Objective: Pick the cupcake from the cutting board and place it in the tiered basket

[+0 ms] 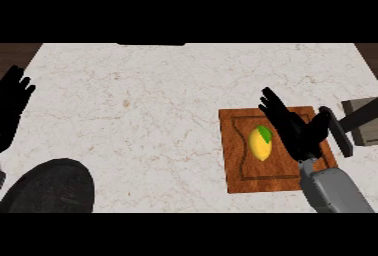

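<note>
A dark round object sits at the lower left of the pale marble desk. One brown cutting board carries a single yellow piece with a green tip, not cupcake-like. The right robot hand hovers beside it, fingers spread. The left robot hand rests open at the left edge. One grey block lies right.

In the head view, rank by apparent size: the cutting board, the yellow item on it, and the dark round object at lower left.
1. Cutting board, largest.
2. Dark round object, somewhat smaller, though cut off by the view's edge, so unsure.
3. Yellow item with a green top, clearly smallest.
</note>
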`<state>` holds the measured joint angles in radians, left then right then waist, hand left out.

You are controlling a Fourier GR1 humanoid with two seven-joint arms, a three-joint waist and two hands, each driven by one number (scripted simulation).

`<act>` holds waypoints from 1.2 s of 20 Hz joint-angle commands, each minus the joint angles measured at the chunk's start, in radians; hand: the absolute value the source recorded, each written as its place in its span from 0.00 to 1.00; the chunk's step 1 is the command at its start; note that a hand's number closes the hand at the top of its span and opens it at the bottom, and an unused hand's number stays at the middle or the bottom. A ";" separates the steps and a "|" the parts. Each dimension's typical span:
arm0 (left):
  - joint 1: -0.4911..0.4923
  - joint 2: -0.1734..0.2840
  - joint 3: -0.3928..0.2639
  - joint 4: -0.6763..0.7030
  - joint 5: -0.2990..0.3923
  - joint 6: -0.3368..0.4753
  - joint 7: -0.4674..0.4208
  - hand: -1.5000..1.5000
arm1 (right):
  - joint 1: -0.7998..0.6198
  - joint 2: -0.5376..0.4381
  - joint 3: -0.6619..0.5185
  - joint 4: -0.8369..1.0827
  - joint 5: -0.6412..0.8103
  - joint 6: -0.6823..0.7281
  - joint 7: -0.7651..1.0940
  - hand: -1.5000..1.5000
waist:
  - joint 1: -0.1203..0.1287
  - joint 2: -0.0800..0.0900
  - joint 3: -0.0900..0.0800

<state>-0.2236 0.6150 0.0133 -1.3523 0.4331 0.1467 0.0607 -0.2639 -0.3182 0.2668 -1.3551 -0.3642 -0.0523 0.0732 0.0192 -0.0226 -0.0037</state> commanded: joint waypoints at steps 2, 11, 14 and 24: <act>0.056 -0.029 -0.031 -0.051 -0.087 0.048 -0.033 0.50 | -0.010 -0.073 -0.134 -0.135 -0.089 0.003 0.090 1.00 | -0.025 0.017 0.003; 0.075 -0.066 -0.174 -0.041 -0.267 0.139 -0.056 0.50 | 0.114 -0.222 -0.342 0.039 0.093 -0.413 0.153 0.00 | -0.068 0.020 0.000; 0.060 -0.069 -0.165 -0.039 -0.277 0.134 -0.031 0.50 | 0.257 -0.278 -0.354 -0.192 0.089 -0.409 0.229 0.00 | -0.055 0.016 0.002; 0.054 -0.098 -0.198 -0.068 -0.319 0.141 -0.022 0.50 | 0.201 -0.721 -0.294 -0.377 -0.003 0.064 0.651 0.00 | -0.025 0.021 0.000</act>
<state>-0.1549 0.5246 -0.1748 -1.4207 0.1249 0.2912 0.0311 -0.0353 -0.8894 -0.0359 -1.6924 -0.3270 -0.1479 0.5965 -0.0142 -0.0045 -0.0019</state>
